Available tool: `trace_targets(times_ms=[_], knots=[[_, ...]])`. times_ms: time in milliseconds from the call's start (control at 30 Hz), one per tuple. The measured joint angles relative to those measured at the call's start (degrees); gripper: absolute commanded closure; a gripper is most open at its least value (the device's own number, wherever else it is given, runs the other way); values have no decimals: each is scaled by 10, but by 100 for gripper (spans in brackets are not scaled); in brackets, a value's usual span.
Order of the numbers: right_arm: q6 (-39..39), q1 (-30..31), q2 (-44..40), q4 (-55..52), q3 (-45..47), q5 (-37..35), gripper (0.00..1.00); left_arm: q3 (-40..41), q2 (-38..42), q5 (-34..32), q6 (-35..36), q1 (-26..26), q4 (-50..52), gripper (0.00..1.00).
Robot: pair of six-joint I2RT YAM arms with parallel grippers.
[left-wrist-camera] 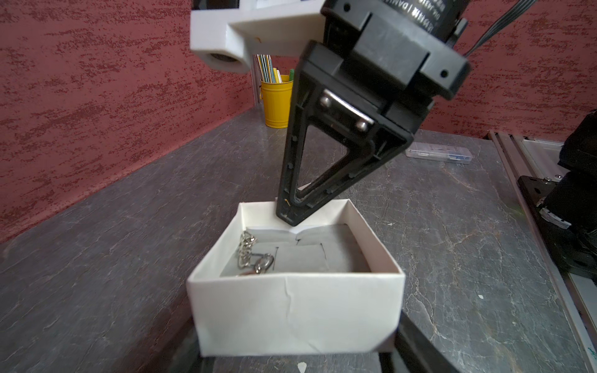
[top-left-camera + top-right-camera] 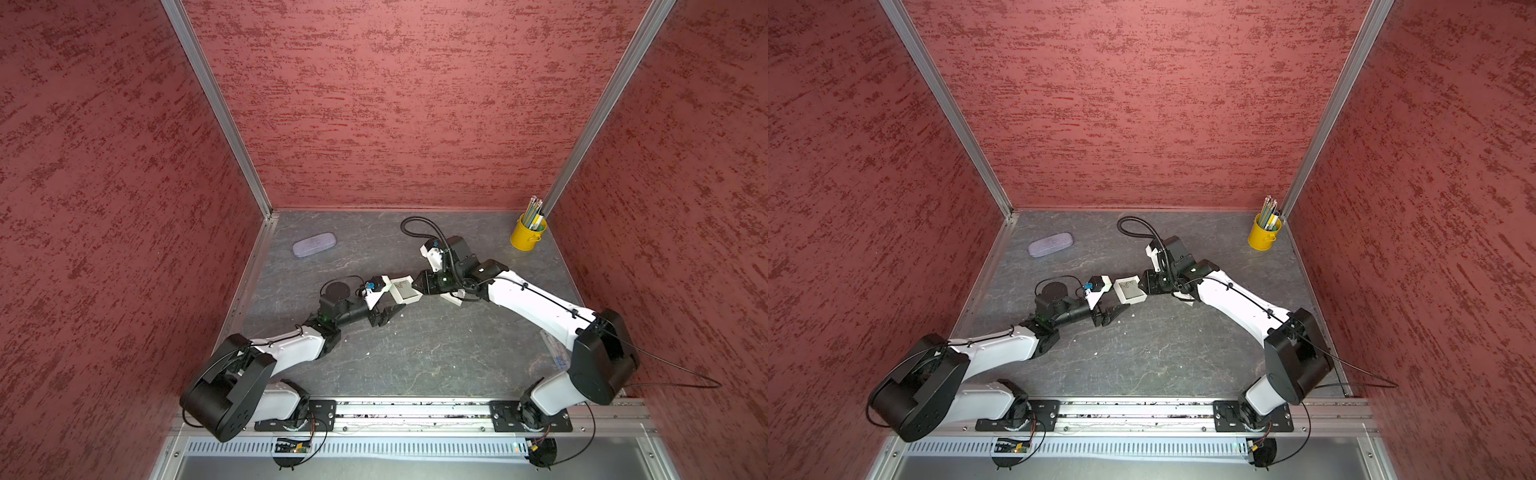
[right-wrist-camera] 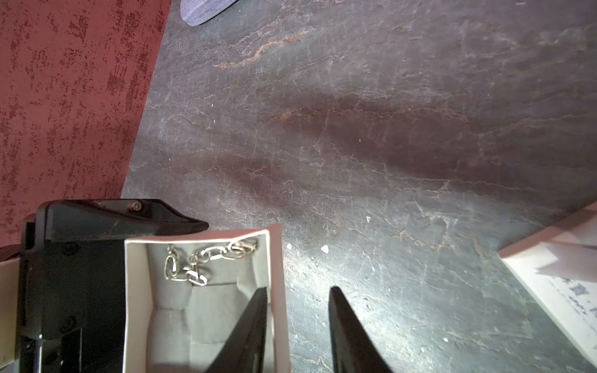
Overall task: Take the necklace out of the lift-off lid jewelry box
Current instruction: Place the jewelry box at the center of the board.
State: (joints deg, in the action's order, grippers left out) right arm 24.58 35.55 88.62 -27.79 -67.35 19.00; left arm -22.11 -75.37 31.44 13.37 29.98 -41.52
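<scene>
Necklace (image 3: 206,255) in the open lift-off lid jewelry box (image 1: 290,310), held up over your dark, veined worktop (image 2: 415,353) between red textured walls (image 2: 374,104).
Your right hand (image 3: 299,289) straddles one box wall, fingers apart; the necklace lies at the box's other end, clear of them. Your left hand (image 2: 388,316) holds the box from the opposite side.

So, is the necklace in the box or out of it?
In: the necklace lies bunched on the grey lining inside the lidless box.
</scene>
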Motion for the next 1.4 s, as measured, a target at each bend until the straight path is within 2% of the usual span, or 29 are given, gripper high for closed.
trace_targets(times_ms=[167,333,500,833,967,1100,1167,1267,1333,1400], knots=[[-2,9,0,11,3,3,100,0,21,-7,2,7,31,30],[-1,14,0,25,9,2,100,0,38,-28,3,12,52,20],[5,16,9,43,12,-10,100,18,60,-60,0,26,51,0],[10,17,64,55,11,-84,100,73,120,-136,-44,38,63,0],[9,17,86,72,20,-120,100,77,164,-176,-99,38,105,0],[4,19,94,93,54,-145,100,69,190,-216,-196,30,185,0],[-2,22,98,98,72,-155,92,56,190,-217,-248,10,235,0],[-9,28,105,104,91,-164,73,45,182,-196,-313,-26,275,0],[-11,31,109,104,97,-168,65,44,175,-181,-351,-44,288,2],[-12,32,110,104,98,-170,61,44,170,-167,-381,-52,296,6]])
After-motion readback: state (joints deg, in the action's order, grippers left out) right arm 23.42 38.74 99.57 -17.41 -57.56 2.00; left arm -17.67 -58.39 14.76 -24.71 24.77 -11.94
